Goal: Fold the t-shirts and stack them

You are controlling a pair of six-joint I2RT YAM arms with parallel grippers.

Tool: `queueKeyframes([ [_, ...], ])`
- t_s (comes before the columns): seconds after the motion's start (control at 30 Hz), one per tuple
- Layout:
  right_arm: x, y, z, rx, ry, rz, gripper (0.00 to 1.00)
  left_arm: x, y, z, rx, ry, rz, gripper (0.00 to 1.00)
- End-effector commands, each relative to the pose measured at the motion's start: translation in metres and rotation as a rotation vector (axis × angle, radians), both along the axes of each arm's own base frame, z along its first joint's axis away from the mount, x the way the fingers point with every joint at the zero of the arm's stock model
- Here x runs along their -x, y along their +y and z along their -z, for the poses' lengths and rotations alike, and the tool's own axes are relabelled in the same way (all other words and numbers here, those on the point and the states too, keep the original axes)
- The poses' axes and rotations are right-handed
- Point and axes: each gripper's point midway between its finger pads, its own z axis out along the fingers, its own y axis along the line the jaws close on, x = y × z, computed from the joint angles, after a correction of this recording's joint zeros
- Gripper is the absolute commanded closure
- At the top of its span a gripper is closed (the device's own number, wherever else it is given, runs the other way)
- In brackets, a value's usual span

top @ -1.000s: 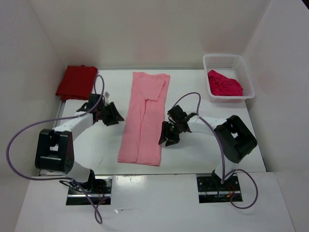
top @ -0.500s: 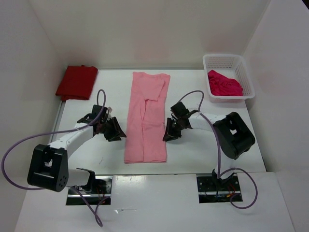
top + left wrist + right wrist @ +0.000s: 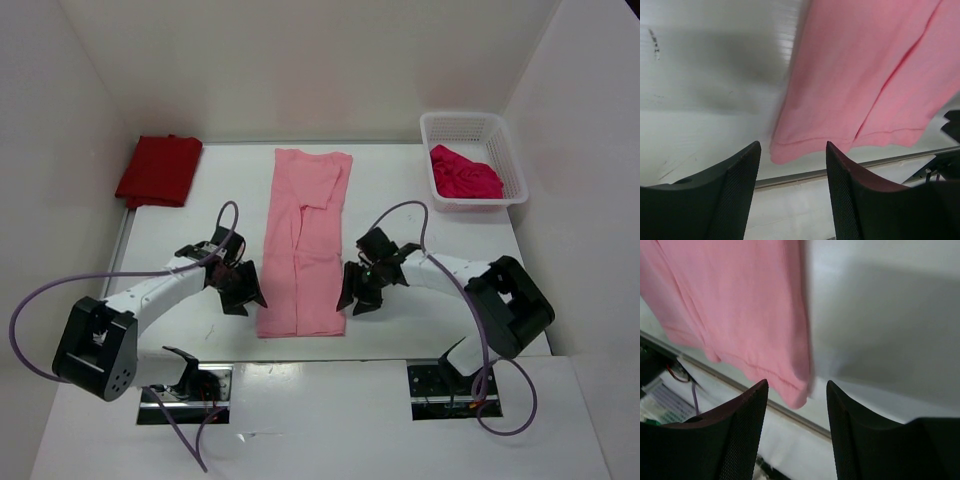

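Left hand (image 3: pixel 243 290) and right hand (image 3: pixel 358 290), both released, with jaws apart and nothing between them, flank the near hem of the light pink t-shirt (image 3: pixel 305 240). The shirt lies as a long narrow strip down the centre of the table (image 3: pixel 450 270). The dark red t-shirt (image 3: pixel 158 170) lies folded at upper left. The crimson-pink t-shirt (image 3: pixel 464 175) sits crumpled in the white basket (image 3: pixel 470 120) at upper right.

The lengthwise folds appear to be done, so the crosswise fold is judged to be the step in hand. The next move calls for each hand to drop onto its hem corner, pinch all layers, and carry the hem toward the collar in step with the other.

Only the wrist views show how each hem corner lies just ahead of the spread fingers, not yet touched, and how the cloth edges are layered. Only the overhead view shows the shirt's full length and the other two shirts.
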Motion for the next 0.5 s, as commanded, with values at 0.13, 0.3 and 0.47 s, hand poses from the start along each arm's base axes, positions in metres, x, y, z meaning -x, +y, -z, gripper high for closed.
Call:
queueKeyframes([
  [0.13, 0.043, 0.017, 0.000, -0.059, 0.095, 0.018, 0.46, 0.024, 0.007, 0.015, -0.014, 0.157, -0.061, 0.37],
  [0.3, 0.051, 0.014, 0.007, -0.052, 0.109, 0.018, 0.54, 0.032, 0.001, 0.021, 0.022, 0.198, -0.039, 0.43],
  [0.47, 0.053, 0.018, 0.010, -0.056, 0.122, 0.013, 0.63, 0.049, -0.005, 0.030, 0.061, 0.261, -0.005, 0.52],
])
